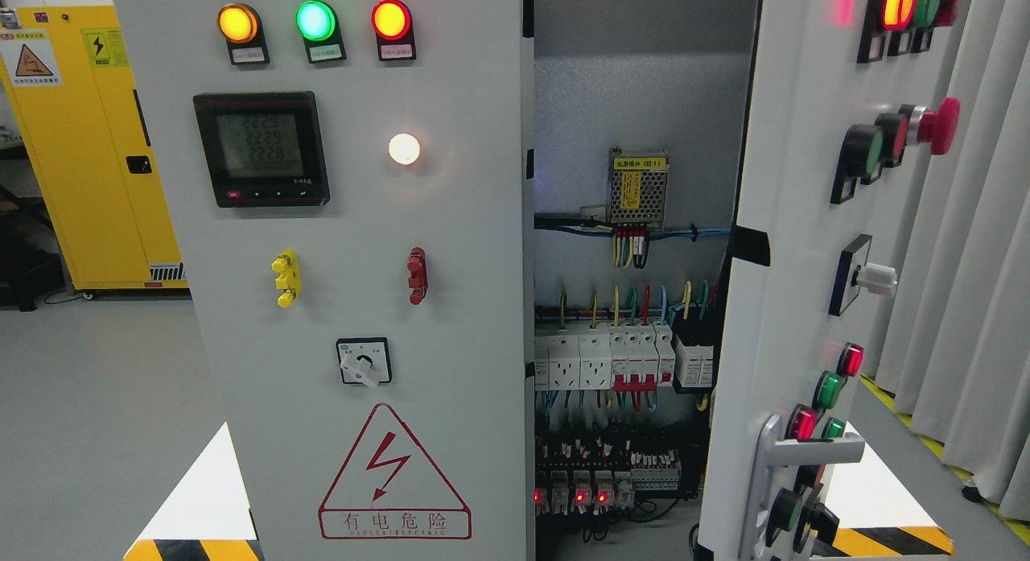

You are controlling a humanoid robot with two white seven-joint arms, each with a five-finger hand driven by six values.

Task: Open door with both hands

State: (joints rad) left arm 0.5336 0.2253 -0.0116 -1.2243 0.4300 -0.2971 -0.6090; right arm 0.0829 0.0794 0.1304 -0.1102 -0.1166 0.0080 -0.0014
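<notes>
A grey electrical cabinet fills the head view. Its left door is closed and carries four lit lamps, a digital meter, a rotary switch and a red hazard triangle. The right door stands swung open toward me, seen nearly edge-on, with buttons, lamps and a silver handle low on it. Between the doors the interior shows a power supply, coloured wires and rows of breakers. Neither of my hands nor arms appears anywhere in the picture.
A yellow safety cabinet stands at the back left on the grey floor. Grey curtains hang at the right. Black-and-yellow striped markings show at the bottom corners.
</notes>
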